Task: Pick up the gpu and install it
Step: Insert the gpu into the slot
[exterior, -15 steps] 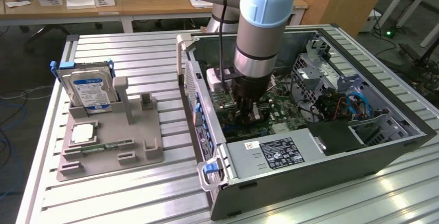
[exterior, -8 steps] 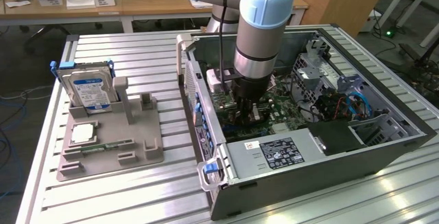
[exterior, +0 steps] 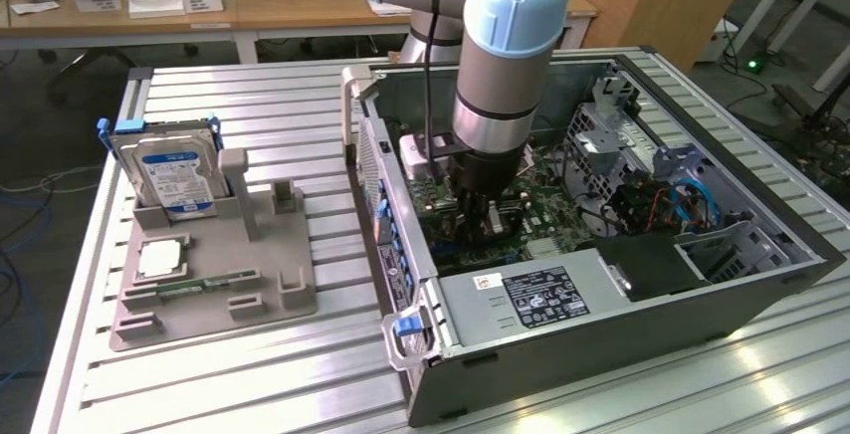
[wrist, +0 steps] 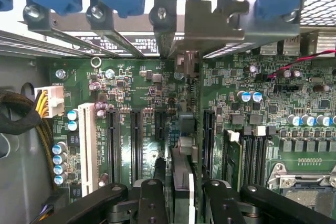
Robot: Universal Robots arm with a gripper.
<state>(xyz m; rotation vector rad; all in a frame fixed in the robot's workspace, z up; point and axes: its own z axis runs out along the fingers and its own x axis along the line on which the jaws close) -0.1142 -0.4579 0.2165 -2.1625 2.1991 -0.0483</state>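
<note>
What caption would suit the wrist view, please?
Pincer holding the gpu edge-on above the green motherboard slots.

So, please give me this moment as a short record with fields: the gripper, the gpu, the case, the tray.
gripper: inside the open computer case, low over the motherboard
gpu: edge-on between the fingers, standing on the board among the expansion slots
tray: beside the case, on the exterior view's left
hard drive: upright in the tray
memory stick: on its long edge in the tray
</note>
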